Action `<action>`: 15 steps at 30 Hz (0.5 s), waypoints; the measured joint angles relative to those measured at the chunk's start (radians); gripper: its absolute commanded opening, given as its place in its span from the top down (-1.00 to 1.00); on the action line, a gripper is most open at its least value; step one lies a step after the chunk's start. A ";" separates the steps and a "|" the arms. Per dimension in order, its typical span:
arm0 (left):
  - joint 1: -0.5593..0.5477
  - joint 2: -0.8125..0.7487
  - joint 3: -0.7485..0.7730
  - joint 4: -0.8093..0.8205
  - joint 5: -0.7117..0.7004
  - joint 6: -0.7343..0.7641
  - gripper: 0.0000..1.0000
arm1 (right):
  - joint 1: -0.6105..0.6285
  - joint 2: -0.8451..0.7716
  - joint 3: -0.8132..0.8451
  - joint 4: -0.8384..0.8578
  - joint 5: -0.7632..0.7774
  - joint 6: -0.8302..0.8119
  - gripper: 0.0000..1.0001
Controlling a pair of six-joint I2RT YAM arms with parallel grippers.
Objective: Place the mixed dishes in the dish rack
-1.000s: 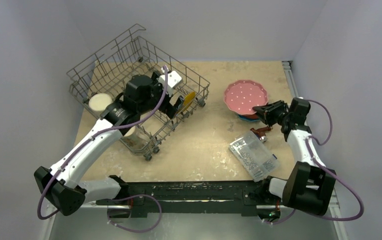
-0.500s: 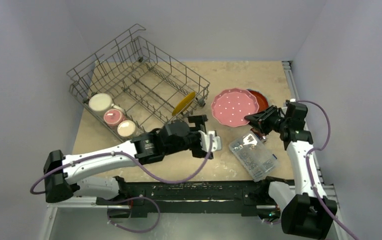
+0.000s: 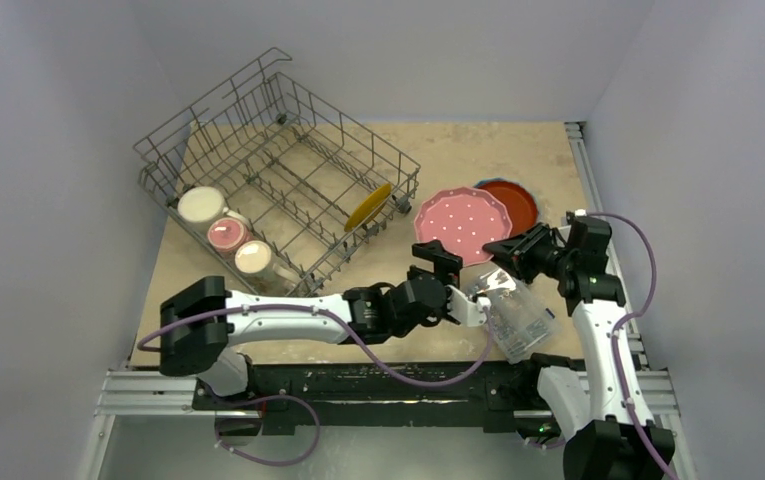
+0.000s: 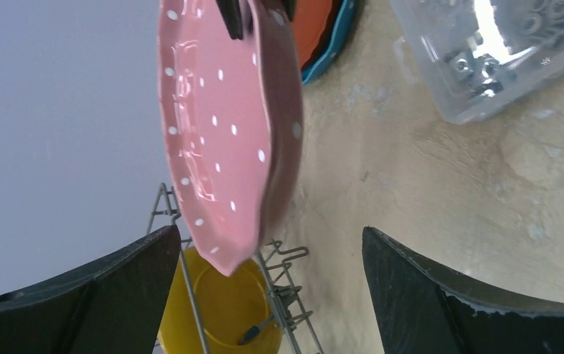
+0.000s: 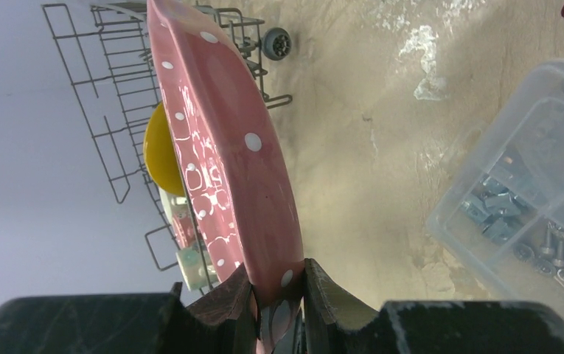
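Above the table's right half, the right gripper [image 5: 275,295] was pinched on the rim of the pink dotted plate [image 5: 220,155], holding it face up and only partly tilted. The left gripper [image 4: 267,247] faced the plate with its jaws spread wide, near it but not touching. Just beside them lay the clear box [image 3: 518,315] of metal parts. Behind the plate, the red-orange plate [image 3: 510,203] sat on a blue one. The dish rack [image 3: 353,122] stood well apart to the left, holding a yellow plate [image 3: 369,206] between its tines and three mugs [image 3: 226,236] along its near edge. This looked like a handover. The left jaws would need to close on free rim before the right ones let go, then carry the plate upright to the tines beside the yellow one.
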 measured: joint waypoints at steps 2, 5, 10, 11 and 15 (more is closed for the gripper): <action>-0.007 0.048 0.035 0.031 -0.050 0.034 -0.76 | 0.004 0.000 -0.011 0.000 -0.005 0.009 1.00; -0.012 0.140 0.096 0.097 -0.121 0.100 -0.61 | 0.009 0.000 -0.022 -0.003 -0.006 0.016 1.00; -0.013 0.263 0.149 0.180 -0.193 0.189 -0.22 | 0.010 0.000 -0.022 -0.006 -0.006 0.026 1.00; -0.013 0.284 0.153 0.201 -0.207 0.212 -0.18 | 0.010 0.000 -0.022 -0.006 -0.006 0.027 1.00; -0.011 0.352 0.169 0.277 -0.254 0.304 -0.01 | 0.010 -0.002 -0.024 -0.005 -0.006 0.031 1.00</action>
